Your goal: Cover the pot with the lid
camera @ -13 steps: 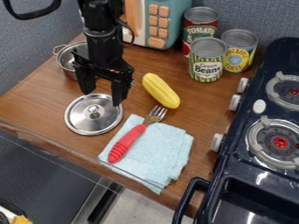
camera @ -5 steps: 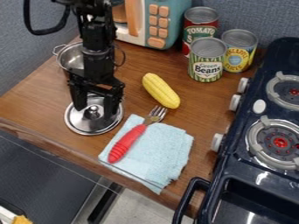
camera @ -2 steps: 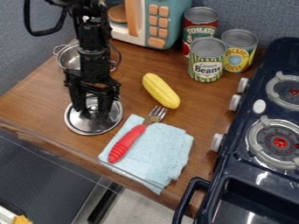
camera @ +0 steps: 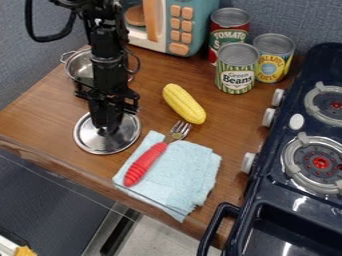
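Note:
The black gripper (camera: pixel 107 128) hangs straight down over the middle of the silver lid (camera: pixel 91 142), shut on the lid's knob, which its fingers largely hide. The round lid lies flat on the wooden counter at the left. Behind it, farther back and partly hidden by the arm, stands the silver pot (camera: pixel 79 65), uncovered, with a small handle on its left side.
Right of the lid are a yellow corn (camera: pixel 184 103) and a red-handled fork (camera: pixel 145 163) on a light blue cloth (camera: pixel 181 177). Cans (camera: pixel 236 68) and a toy microwave (camera: pixel 175 25) stand behind; a dark stove (camera: pixel 294 200) is at right.
The gripper has come forward and down from above the lid's back edge to its knob, and its fingers have closed together there. The lid has not moved.

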`<state>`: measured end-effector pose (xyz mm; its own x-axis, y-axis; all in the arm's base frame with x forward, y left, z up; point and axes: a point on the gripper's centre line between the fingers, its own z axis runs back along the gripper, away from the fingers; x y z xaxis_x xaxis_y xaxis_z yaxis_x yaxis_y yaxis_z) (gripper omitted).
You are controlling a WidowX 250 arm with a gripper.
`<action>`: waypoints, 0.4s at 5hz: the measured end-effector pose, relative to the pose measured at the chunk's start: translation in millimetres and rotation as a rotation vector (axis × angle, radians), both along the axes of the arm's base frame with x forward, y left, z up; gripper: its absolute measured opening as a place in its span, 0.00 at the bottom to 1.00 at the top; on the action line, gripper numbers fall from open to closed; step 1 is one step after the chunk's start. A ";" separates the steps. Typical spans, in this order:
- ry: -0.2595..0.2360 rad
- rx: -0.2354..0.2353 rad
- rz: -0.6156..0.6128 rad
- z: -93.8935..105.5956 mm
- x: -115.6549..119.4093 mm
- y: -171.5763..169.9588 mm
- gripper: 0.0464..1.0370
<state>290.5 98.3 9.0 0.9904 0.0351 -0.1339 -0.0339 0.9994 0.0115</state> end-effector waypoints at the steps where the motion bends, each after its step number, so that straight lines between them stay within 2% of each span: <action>1: 0.004 0.008 -0.016 0.7 0.9 -1.6 0.22; 2: 0.011 0.012 -0.017 2.3 0.2 -5.1 0.22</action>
<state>290.7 93.2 11.3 0.9894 0.0200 -0.1442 -0.0168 0.9996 0.0235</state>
